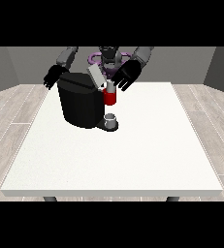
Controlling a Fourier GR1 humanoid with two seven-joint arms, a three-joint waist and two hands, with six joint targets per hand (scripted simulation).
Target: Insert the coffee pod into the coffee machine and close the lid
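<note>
single front camera, raised, across table, facing robot.

A plain test room set up like a bare lab: a large white worktop stands alone on a pale grey wood-plank floor, with blank grey walls behind. The only homely touch is a black coffee machine on the worktop, with a small cup at its base

a black coffee machine with a red front part and a grey lid sits on a white table, above centre, over a pale wood-plank floor.
</note>
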